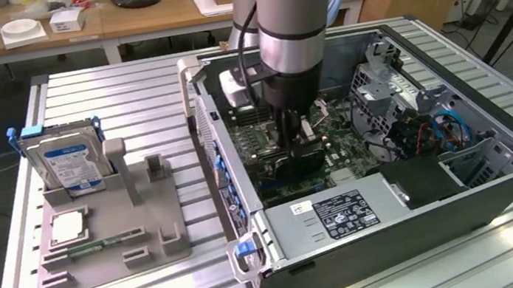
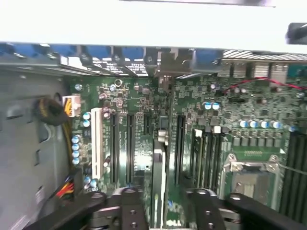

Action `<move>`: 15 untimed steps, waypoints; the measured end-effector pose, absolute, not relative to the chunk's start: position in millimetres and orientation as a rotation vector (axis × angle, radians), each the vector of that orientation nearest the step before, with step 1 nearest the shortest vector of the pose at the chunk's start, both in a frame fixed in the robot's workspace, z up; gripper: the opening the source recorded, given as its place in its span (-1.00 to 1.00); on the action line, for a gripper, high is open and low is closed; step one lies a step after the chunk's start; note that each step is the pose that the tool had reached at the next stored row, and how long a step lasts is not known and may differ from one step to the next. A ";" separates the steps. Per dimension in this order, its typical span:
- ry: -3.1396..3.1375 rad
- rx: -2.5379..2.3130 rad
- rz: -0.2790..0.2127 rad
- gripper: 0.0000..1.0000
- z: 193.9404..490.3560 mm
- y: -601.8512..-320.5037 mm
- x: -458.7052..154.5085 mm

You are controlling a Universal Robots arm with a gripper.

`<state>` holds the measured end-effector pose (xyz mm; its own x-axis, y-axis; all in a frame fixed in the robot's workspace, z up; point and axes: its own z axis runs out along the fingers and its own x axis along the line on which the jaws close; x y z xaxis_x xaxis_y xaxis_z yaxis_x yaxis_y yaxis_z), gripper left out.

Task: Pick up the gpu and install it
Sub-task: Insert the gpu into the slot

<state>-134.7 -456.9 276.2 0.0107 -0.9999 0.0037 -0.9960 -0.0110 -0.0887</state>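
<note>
My gripper (image 2: 160, 211) was closing on the gpu (image 2: 158, 182), edge-on above the motherboard (image 2: 144, 158); any misalignment risked jamming beside its slot.

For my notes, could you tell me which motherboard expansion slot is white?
The outermost slot, beside the row of blue capacitors; the others are black.

The arm (image 1: 289, 28) stands vertical, pincer (image 2: 160, 203) closing, pointing straight down.
</note>
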 end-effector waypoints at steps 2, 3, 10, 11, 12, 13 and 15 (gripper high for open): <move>2.166 -2.189 -0.101 -0.36 279.8 -456.9 -134.6; 2.166 -2.189 -0.101 -0.36 279.8 -456.9 -134.7; 2.183 -2.207 -0.068 -0.79 279.9 -456.9 -131.2; 2.194 -2.218 -0.050 -0.79 279.9 -456.9 -130.4; 2.209 -2.234 -0.023 -0.79 279.9 -456.9 -129.0; 2.219 -2.244 -0.005 -0.79 279.9 -456.9 -128.0; 2.236 -2.262 0.036 -0.79 279.9 -456.9 -125.0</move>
